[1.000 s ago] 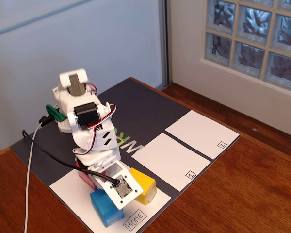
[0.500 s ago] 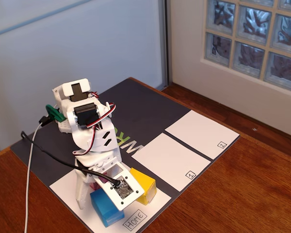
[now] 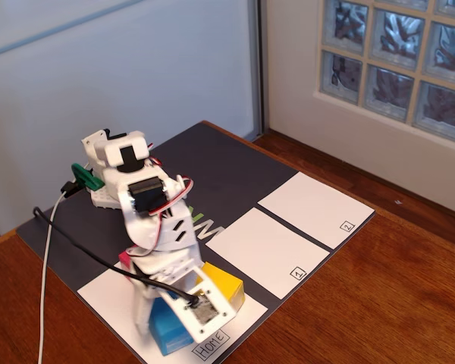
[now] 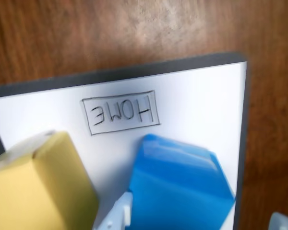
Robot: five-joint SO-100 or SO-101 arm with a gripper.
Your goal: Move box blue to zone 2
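The box blue (image 3: 164, 336) (image 4: 180, 184) stands on the white Home sheet (image 3: 110, 296), near the "HOME" label (image 4: 121, 113). My gripper (image 3: 169, 324) (image 4: 201, 219) is open and lowered over it, one finger on each side. In the wrist view the left fingertip (image 4: 119, 214) lies against the block's left face, while the right fingertip (image 4: 284, 223) stands apart at the frame's corner. Zone 2 (image 3: 315, 207), the white rectangle with a boxed "2", lies far to the right on the dark mat and is bare.
A yellow block (image 3: 226, 287) (image 4: 36, 187) stands close beside the blue one. A pink block (image 3: 127, 258) peeks out behind the arm. Zone 1 (image 3: 265, 250) lies between the Home sheet and zone 2. Brown wooden table surrounds the mat (image 3: 212, 167).
The arm has tipped forward and down, bringing the gripper from above the blocks to around the blue box. The blocks have not moved.
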